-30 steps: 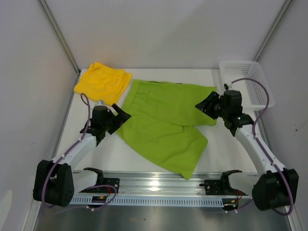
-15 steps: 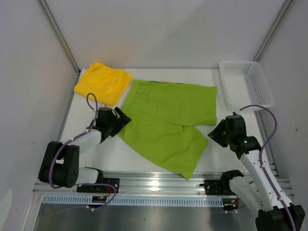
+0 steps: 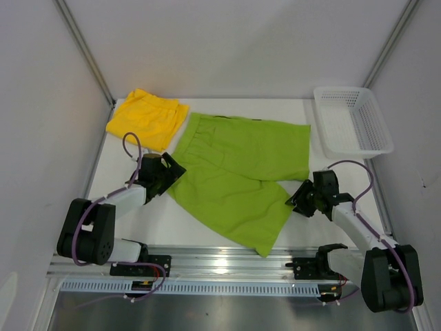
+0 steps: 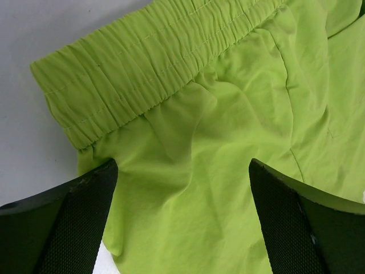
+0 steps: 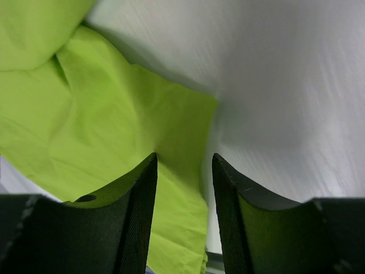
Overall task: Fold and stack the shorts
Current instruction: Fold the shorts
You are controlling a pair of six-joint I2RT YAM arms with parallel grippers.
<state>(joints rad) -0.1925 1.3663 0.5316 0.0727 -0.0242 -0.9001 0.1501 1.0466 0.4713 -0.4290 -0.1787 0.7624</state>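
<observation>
Close to the front, at about 4 o'clock on the white table [image 3: 165, 224], the right gripper [image 3: 298, 200] sits low at the hem of the lime green shorts [image 3: 234, 172]. Its two black fingers [image 5: 137, 217] stand a little way apart, with a thin gap between them. The edge of the green cloth shows through that gap, at the corner of one leg. I cannot tell if the fingers touch the cloth.

A bit farther back, at about 8 o'clock, the left gripper [image 3: 165, 172] is spread wide. It is over the stretchy waistband corner of the same shorts, with one finger on each side of a patch of wrinkly green cloth.

The lime green shorts lie open in the middle of the table. The waistband is on the 9 o'clock side. One leg points to 3 o'clock and the other to 5 o'clock.

Farther back, at 11 o'clock, the yellow shorts [image 3: 147, 118] look folded. They lie in the corner, just beside the green pair. At 1 o'clock, a white mesh basket [image 3: 351, 124] sits at the far right edge of the table.
</observation>
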